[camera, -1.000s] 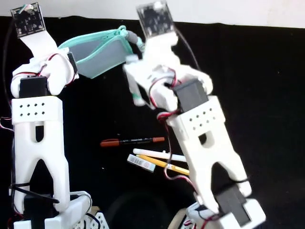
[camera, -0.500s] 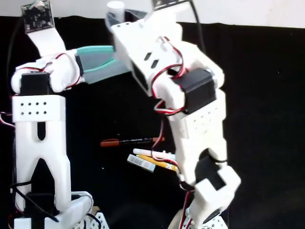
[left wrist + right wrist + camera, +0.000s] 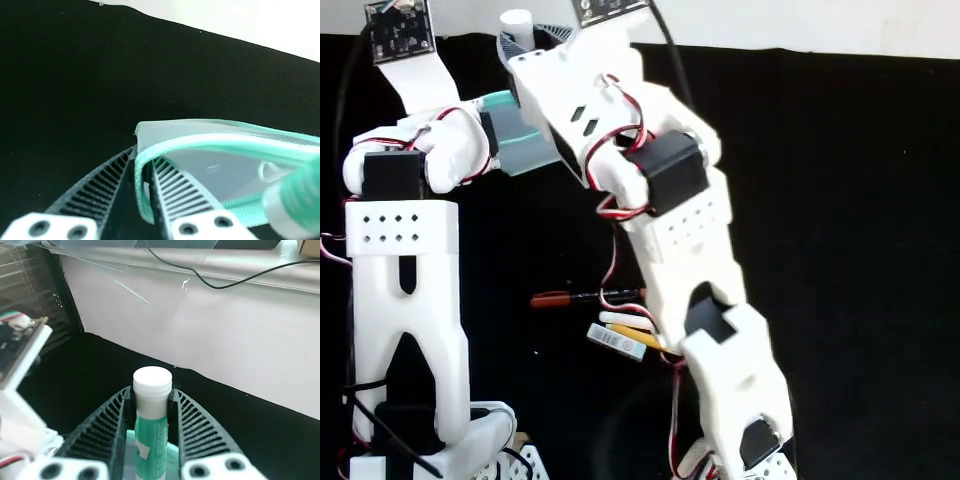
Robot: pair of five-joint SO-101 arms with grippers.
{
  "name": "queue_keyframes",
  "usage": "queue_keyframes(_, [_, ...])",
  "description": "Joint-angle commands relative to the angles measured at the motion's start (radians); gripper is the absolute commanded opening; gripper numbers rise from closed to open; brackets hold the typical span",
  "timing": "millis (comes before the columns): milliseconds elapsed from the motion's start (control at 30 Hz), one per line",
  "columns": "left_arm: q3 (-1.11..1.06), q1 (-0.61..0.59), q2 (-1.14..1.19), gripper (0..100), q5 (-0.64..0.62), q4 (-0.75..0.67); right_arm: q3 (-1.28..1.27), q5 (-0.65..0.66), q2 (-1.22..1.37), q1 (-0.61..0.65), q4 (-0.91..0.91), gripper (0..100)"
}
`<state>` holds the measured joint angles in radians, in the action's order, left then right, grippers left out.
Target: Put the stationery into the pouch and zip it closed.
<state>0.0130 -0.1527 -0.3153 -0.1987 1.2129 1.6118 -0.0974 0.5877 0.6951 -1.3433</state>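
My left gripper [image 3: 143, 176] is shut on the edge of the translucent pouch [image 3: 215, 165] with its teal zipper, holding it up off the table. In the high view the pouch [image 3: 525, 142] hangs at the upper left, mostly behind the right arm. My right gripper [image 3: 152, 392] is shut on a green glue stick [image 3: 151, 432] with a white cap, cap pointing away from the wrist. That glue stick [image 3: 517, 21] is raised high, just above the pouch. Its other end [image 3: 289, 202] shows at the pouch's zipper edge.
On the black table lie a brown marker [image 3: 575, 296], a white pen [image 3: 620, 319], a yellow pencil [image 3: 645, 340] and a small white labelled piece [image 3: 616, 341], close together beneath the right arm. A pale wall [image 3: 240, 335] borders the far table edge.
The right arm has swung up and to the left with the glue stick, now covering most of the pouch. The left arm has kept the pouch nearly still.
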Motion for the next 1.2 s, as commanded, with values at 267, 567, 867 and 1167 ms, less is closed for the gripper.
queue_keyframes(267, [0.044,0.018,-0.004,1,0.000,-0.005,0.157,-0.008,0.147,0.005,0.030,0.8])
queue_keyframes(567, [0.044,0.010,-0.002,1,0.000,-0.008,0.157,-0.008,0.145,0.012,-0.042,0.8])
queue_keyframes(867, [0.054,0.008,0.096,1,-0.058,-0.037,0.157,0.000,0.133,0.042,-0.150,0.8])
queue_keyframes(1167, [0.104,-0.001,0.134,1,-0.080,-0.051,0.156,0.000,0.045,0.070,-0.171,0.8])
